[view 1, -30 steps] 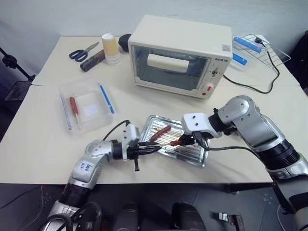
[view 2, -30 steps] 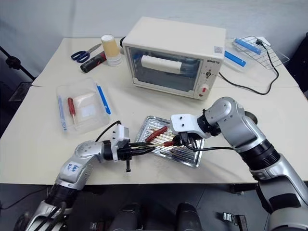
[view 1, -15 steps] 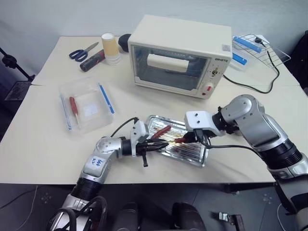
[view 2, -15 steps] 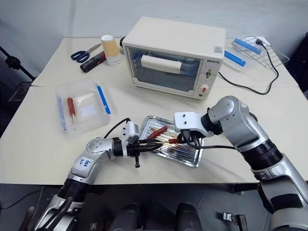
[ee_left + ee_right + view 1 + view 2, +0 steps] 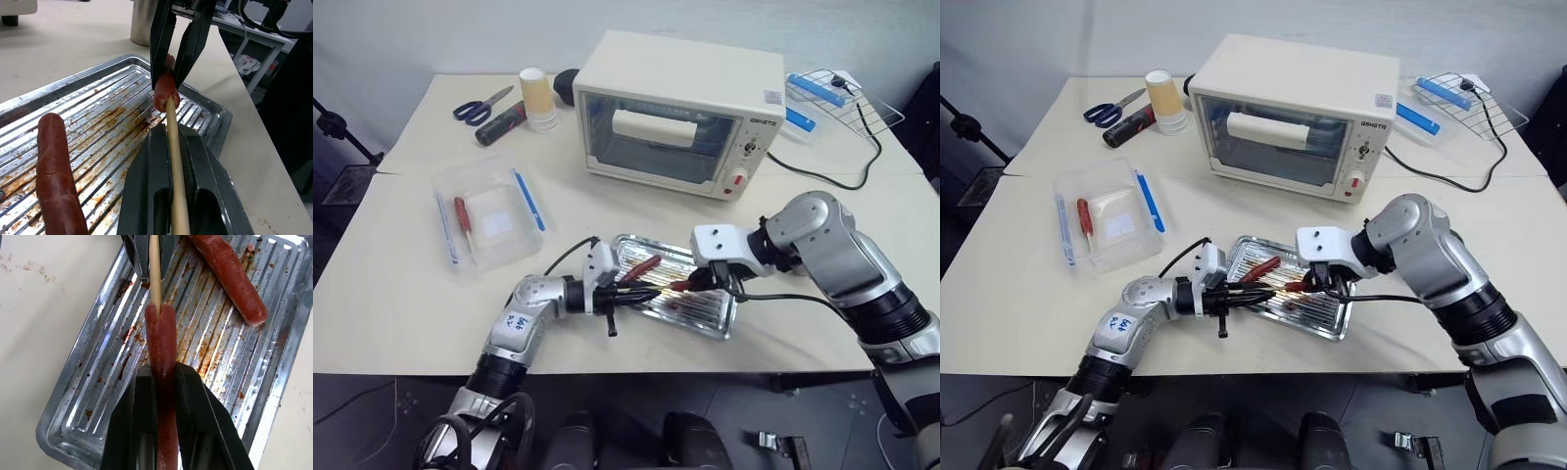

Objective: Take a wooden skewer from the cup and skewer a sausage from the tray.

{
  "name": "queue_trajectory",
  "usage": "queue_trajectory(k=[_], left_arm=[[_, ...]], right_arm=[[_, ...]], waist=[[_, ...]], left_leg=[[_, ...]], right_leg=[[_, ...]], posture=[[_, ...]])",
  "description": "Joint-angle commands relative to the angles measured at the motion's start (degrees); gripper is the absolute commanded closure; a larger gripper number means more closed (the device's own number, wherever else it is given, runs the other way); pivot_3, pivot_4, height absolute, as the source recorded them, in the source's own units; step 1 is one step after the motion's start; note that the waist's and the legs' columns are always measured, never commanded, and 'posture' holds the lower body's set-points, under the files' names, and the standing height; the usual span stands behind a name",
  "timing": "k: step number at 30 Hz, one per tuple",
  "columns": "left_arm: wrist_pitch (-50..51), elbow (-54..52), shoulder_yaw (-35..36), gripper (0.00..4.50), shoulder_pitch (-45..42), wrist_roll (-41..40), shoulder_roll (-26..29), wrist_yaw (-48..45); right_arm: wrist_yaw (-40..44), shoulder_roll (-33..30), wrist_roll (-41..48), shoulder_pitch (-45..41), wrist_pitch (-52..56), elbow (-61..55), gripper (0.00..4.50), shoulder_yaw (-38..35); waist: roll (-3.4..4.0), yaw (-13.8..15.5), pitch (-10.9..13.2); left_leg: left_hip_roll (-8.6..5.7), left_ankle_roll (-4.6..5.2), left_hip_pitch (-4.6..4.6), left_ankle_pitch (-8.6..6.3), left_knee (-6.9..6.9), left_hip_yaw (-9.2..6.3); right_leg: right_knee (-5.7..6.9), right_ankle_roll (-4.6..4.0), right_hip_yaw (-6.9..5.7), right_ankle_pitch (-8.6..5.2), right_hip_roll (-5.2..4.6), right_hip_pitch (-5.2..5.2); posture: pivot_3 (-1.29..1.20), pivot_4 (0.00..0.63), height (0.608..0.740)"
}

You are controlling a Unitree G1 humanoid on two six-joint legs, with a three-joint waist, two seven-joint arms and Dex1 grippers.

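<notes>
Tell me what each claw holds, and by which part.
The left claw grips the wooden skewer along its shaft; the right claw clamps the sausage by its middle.

Head pair looking forward and down from well above the tray (image 5: 677, 294). Wrist pair close over it, facing each other, sharing its ribbed base and the sausage (image 5: 161, 340).

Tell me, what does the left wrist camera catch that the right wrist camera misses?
The left wrist view alone takes in the metal cup standing past the tray, and the table's edge. The right wrist view alone looks down the length of the held sausage. Both share the tray, the skewer entering the sausage's end, the second sausage lying on the ribs, the left gripper and the right gripper.
</notes>
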Motion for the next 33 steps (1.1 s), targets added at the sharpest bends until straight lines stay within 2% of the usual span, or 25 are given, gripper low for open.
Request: queue_trajectory(k=[1, 4, 8, 13, 14, 18, 21, 24, 26, 27, 30, 33], left_arm=[[-0.48, -3.97, -3.47, 4.5, -2.51, -1.61, -3.33, -1.08], [-0.01, -6.17, -1.2, 4.5, -1.45, -2.46, -0.31, -1.95], [1.33, -9.75, 2.58, 4.5, 0.93, -3.74, 6.5, -3.7], [2.74, -13.94, 8.13, 4.5, 5.07, -6.3, 14.53, -4.48], [2.81, -14.69, 9.41, 4.5, 6.22, -6.92, 15.81, -4.53], [2.61, -19.47, 17.04, 4.5, 13.18, -11.98, 18.46, -3.65], [2.6, -22.9, 23.33, 4.5, 18.54, -16.42, 17.47, -0.6], [2.99, -27.34, 32.79, 4.5, 23.41, -21.49, 12.06, 10.41], [2.92, -29.04, 35.6, 4.5, 24.64, -22.54, 9.51, 15.78], [1.7, -30.7, 38.93, 4.5, 25.4, -21.88, 6.39, 22.44], [0.28, -33.95, 46.1, 4.5, 26.25, -18.49, -0.95, 40.42], [1.76, -33.52, 46.36, 4.5, 25.26, -15.78, -2.94, 48.69]], right_arm=[[1.65, 3.84, 6.72, -0.51, -0.74, -7.88, 3.97, -0.34], [2.49, 1.45, 6.78, 0.28, -1.55, -7.11, 3.11, -1.34], [2.94, -2.08, 8.34, 1.4, -3.39, -6.14, 1.92, -3.42], [3.36, -5.76, 12.59, 3.45, -5.94, -5.56, 0.18, -7.5], [3.13, -6.13, 13.47, 3.99, -6.38, -5.36, 0.03, -8.44], [0.18, -5.81, 17.06, 10.28, -14.45, -4.45, 0.03, -15.32], [-0.82, -3.67, 24.99, 16.27, -14.57, -5.91, 0.03, -22.34], [-6.42, 2.86, 35.53, 23.72, -14.98, -9.27, 0.03, -32.18], [-10.01, 4.95, 38.43, 25.98, -13.54, -11.13, 0.03, -34.92], [-12.38, 7.35, 41.71, 27.77, -13.59, -13.69, 0.03, -36.83], [-20.17, 14.38, 40.93, 31.88, -20.04, -18.42, 0.03, -38.74], [-21.9, 17.04, 36.8, 34.47, -25.81, -19.7, 0.03, -36.84]], waist=[[0.0, 0.01, 0.0], [0.0, -0.04, 0.0], [0.0, -0.11, 0.0], [0.0, -0.12, 0.0], [0.0, -0.11, 0.0], [-0.01, 0.0, 0.0], [-0.03, 0.14, 0.02], [-0.07, 0.12, 0.0], [-0.07, 0.13, 0.0], [-0.07, 0.15, 0.0], [-0.11, 0.34, -0.03], [-0.14, 0.73, -0.04]], left_leg=[[0.0, 0.0, 0.0, 0.0, 0.0, 0.0], [0.0, 0.0, -0.02, 0.0, 0.0, -0.04], [0.01, 0.0, -0.01, 0.0, 0.05, -0.05], [0.01, 0.0, -0.02, 0.0, 0.01, -0.05], [0.01, 0.0, -0.01, 0.0, 0.0, -0.06], [0.02, 0.0, -0.01, 0.0, -0.03, -0.07], [0.01, 0.01, -0.02, -0.01, -0.05, -0.11], [0.04, 0.01, 0.05, -0.01, -0.06, -0.41], [0.04, 0.01, 0.13, -0.01, -0.08, -0.6], [0.04, 0.01, 0.17, -0.01, -0.03, -0.62], [0.04, 0.01, 0.27, -0.01, 0.01, -0.65], [0.02, 0.01, 0.33, -0.01, -0.08, -0.64]], right_leg=[[0.0, 0.0, 0.0, 0.0, 0.0, 0.0], [0.0, 0.0, -0.01, 0.0, 0.0, -0.01], [0.03, 0.0, -0.01, 0.0, 0.0, 0.01], [0.0, 0.0, -0.01, 0.0, -0.01, 0.0], [0.0, 0.0, 0.0, 0.0, -0.01, 0.0], [-0.03, 0.0, -0.01, 0.0, -0.02, 0.02], [-0.06, 0.0, -0.03, 0.0, -0.05, 0.05], [-0.06, 0.0, -0.04, 0.0, -0.04, 0.14], [-0.05, 0.0, -0.03, 0.01, -0.04, 0.2], [-0.01, 0.0, -0.03, 0.01, -0.05, 0.25], [-0.04, -0.01, -0.02, 0.02, -0.04, 0.4], [-0.04, -0.01, -0.01, 0.02, -0.04, 0.41]], posture=[[0.0, 0.15, 0.74], [0.0, 0.15, 0.74], [0.0, 0.15, 0.74], [0.0, 0.15, 0.74], [0.0, 0.15, 0.74], [0.0, 0.15, 0.74], [0.0, 0.15, 0.74], [0.0, 0.15, 0.74], [0.0, 0.15, 0.74], [0.0, 0.15, 0.74], [0.0, 0.15, 0.74], [0.0, 0.15, 0.74]])
